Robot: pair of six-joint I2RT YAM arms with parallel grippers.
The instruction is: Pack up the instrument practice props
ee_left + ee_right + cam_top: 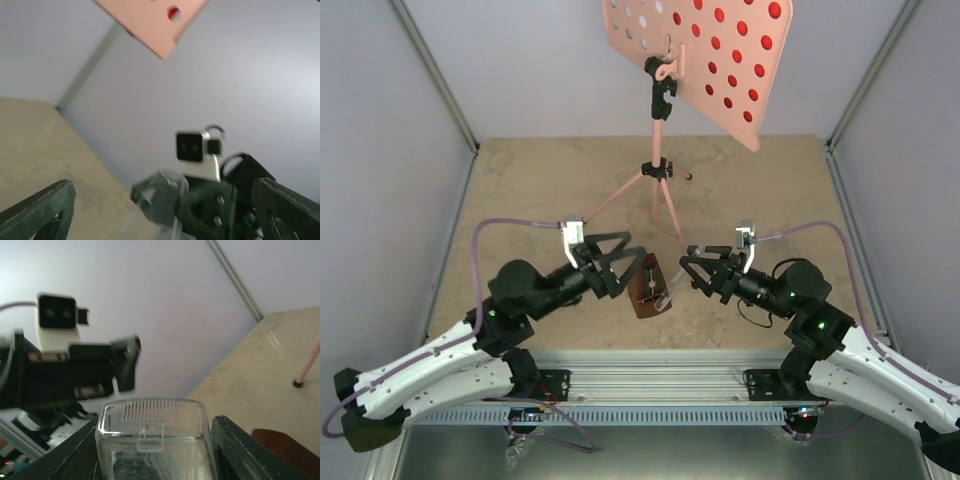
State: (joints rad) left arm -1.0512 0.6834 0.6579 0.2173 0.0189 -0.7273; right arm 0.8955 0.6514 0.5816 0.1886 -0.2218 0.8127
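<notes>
The pink tripod music stand (659,190) stands at the back. Its hole-dotted desk (705,50) shows red through the right holes and white through the left ones, from sheets behind it. The small brown metronome (646,287) sits on the table between my grippers; an edge of it shows in the right wrist view (280,445). My right gripper (683,271) is shut on a clear plastic cover (155,435) just right of the metronome. My left gripper (631,272) is open beside the metronome's left side, its fingers (40,210) wide apart and empty.
Grey walls close in the sandy table (540,190) on three sides. A stand leg with a black foot (298,383) reaches toward the right gripper. The desk corner (160,35) hangs above the left gripper.
</notes>
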